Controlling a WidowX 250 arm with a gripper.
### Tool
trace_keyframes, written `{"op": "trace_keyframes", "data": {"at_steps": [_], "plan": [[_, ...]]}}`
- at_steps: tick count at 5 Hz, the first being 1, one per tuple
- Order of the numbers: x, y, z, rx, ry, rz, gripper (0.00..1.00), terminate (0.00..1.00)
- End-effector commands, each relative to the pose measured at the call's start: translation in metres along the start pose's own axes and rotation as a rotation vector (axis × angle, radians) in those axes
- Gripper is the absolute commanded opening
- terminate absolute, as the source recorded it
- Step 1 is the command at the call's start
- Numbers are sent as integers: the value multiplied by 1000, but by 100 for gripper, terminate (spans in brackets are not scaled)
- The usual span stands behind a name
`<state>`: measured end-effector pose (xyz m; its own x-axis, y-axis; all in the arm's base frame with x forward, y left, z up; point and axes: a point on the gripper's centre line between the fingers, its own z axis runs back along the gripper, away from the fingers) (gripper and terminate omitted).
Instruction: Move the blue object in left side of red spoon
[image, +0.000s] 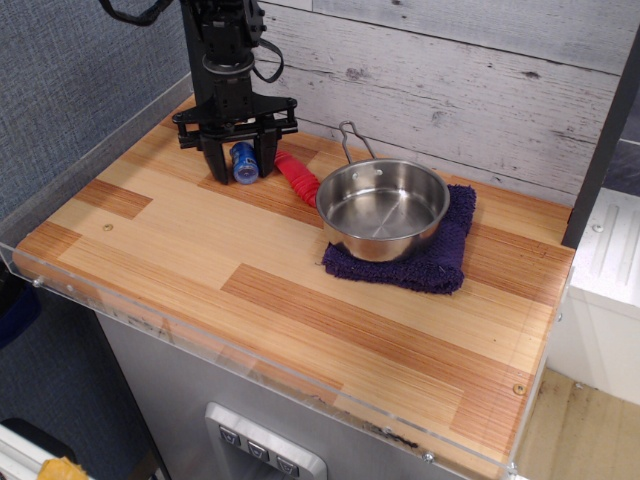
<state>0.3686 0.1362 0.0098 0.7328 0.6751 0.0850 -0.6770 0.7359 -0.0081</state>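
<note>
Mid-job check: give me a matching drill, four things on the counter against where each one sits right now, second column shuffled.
Things:
1. blue cylinder
2. red spoon
3. steel saucepan
4. purple cloth

Places:
A. under the saucepan
B. between the end effector fingers, low at the wooden counter
C. on top of the cloth
D. on the counter between the cylinder and the saucepan

Pairs: 1-B, 2-D, 3-C, 4-A
</note>
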Motion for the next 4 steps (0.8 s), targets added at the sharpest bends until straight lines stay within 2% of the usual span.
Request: {"op": "trace_keyframes", "data": {"at_steps": [1,2,4], "plan": [[3,8,20,-15,-28,4,100,0],[4,6,25,-30,-29,2,100,0],[6,-13,64,-137,-73,-39,100,0]]}}
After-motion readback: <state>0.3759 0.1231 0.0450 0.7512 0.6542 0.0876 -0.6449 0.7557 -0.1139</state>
